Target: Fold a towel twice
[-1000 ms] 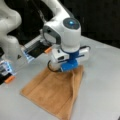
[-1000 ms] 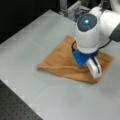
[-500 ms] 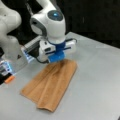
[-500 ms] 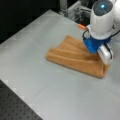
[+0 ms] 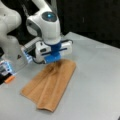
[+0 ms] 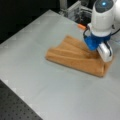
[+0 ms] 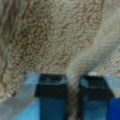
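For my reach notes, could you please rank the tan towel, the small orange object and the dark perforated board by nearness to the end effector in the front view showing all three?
1. Tan ribbed towel: pinched in the end effector.
2. Small orange object: just above-left.
3. Dark perforated board: bottom-left corner.

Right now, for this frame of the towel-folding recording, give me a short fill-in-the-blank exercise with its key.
1. In the wrist view, the gripper has a strip of the ____ pinched between its dark fingers.
2. In both front views, the towel lies on the grey ____ as a long folded shape.
3. In a front view, the gripper is at the towel's ____ end.
4. A small ____ object lies near the robot's base.

Missing words: towel; table; right; orange
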{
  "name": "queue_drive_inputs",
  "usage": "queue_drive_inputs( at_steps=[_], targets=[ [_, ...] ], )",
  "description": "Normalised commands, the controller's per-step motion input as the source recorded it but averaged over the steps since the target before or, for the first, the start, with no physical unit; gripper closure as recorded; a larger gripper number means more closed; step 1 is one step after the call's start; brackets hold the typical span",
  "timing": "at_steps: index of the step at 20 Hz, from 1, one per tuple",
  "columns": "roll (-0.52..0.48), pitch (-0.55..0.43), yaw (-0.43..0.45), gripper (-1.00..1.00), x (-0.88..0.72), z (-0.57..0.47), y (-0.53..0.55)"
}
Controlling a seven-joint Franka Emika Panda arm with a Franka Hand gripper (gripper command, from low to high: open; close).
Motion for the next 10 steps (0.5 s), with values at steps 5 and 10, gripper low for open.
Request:
queue_drive_inputs(
  at_steps=[5, 10],
  targets=[
    [0.093, -0.12, -0.311, 1.0, -0.29, -0.13, 0.28],
    [0.064, -0.11, -0.259, 1.0, -0.36, -0.13, 0.34]
  ],
)
